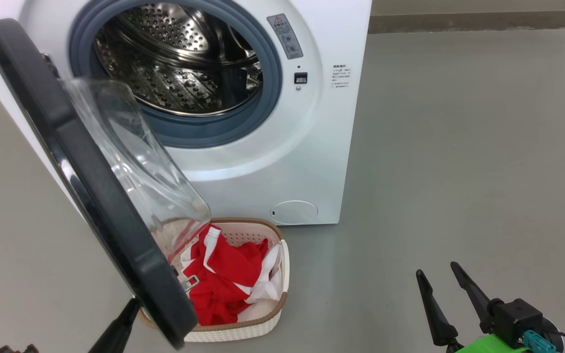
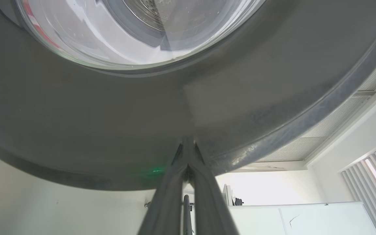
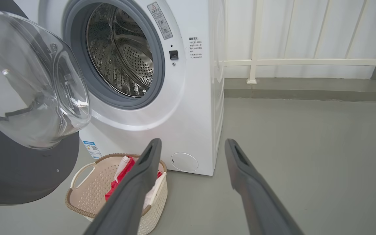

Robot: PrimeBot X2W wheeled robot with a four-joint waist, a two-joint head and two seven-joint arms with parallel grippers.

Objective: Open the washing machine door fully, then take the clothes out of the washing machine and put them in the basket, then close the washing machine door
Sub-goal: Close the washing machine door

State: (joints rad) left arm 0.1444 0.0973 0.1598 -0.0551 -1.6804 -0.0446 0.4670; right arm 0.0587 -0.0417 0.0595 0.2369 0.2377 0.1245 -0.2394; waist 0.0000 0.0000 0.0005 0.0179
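Head view: the right gripper (image 1: pixel 436 268) stands wide and empty at the near right; the clothes (image 1: pixel 218 279) lie in the basket (image 1: pixel 263 321) under the open door (image 1: pixel 101 206). Left wrist view: the left gripper (image 2: pixel 188 142) is pinched together, its tips touching the door's rim. Right wrist view: the right gripper is wide and empty.

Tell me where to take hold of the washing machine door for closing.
Probably the washing machine door by its wide black rim near the free edge, from the outer face: it stands swung out, and the bulging glass bowl inside gives nothing to grip.
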